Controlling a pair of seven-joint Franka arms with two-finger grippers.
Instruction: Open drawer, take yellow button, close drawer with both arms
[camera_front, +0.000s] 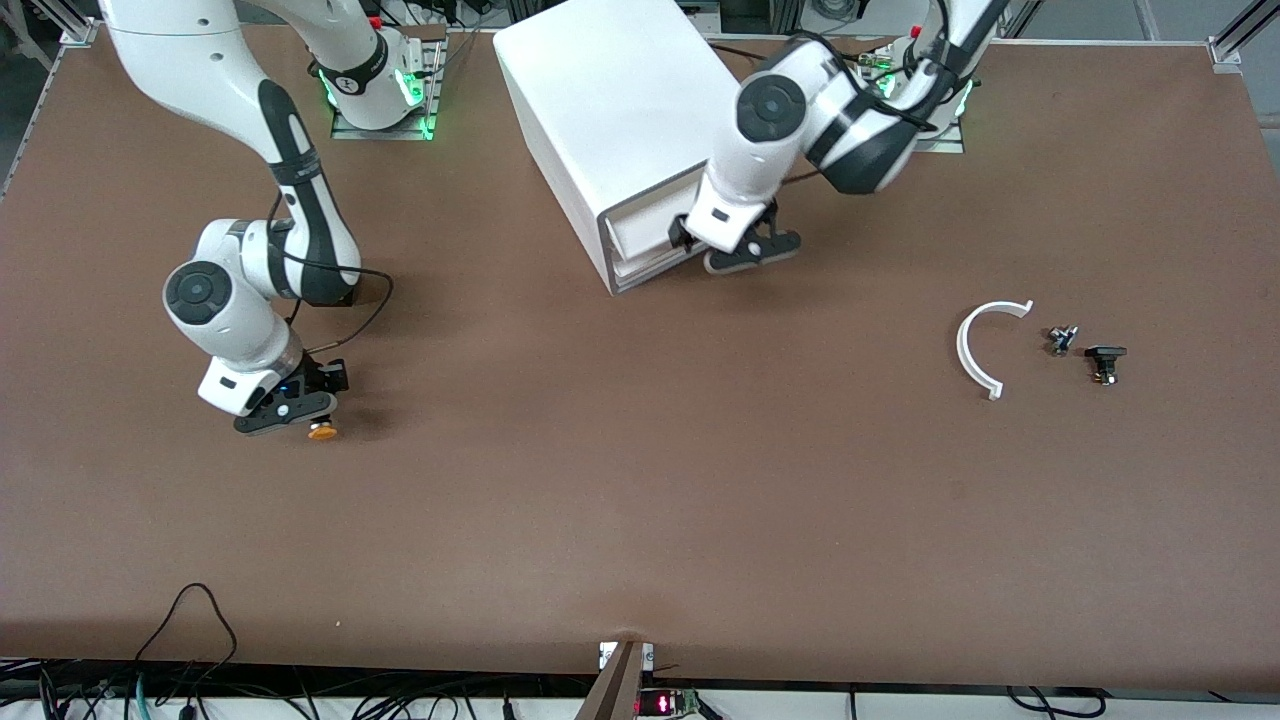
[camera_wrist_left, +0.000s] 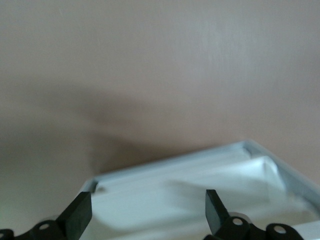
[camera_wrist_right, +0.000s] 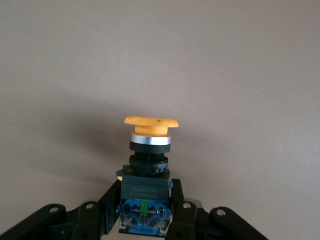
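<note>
My right claw (camera_wrist_right: 145, 212) pinches the orange-capped, dark-bodied push button (camera_wrist_right: 149, 150) low over the brown surface (camera_front: 640, 480). My left claw (camera_wrist_left: 145, 210), spread, sits at the white cabinet's top plastic drawer (camera_front: 640, 232), slightly open; next, push it shut.

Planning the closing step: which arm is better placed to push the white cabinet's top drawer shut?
Left. The left gripper, open, sits at the white plastic top drawer, empty. The right gripper is shut on the orange-capped push button, over bare table near the right arm's end.
</note>
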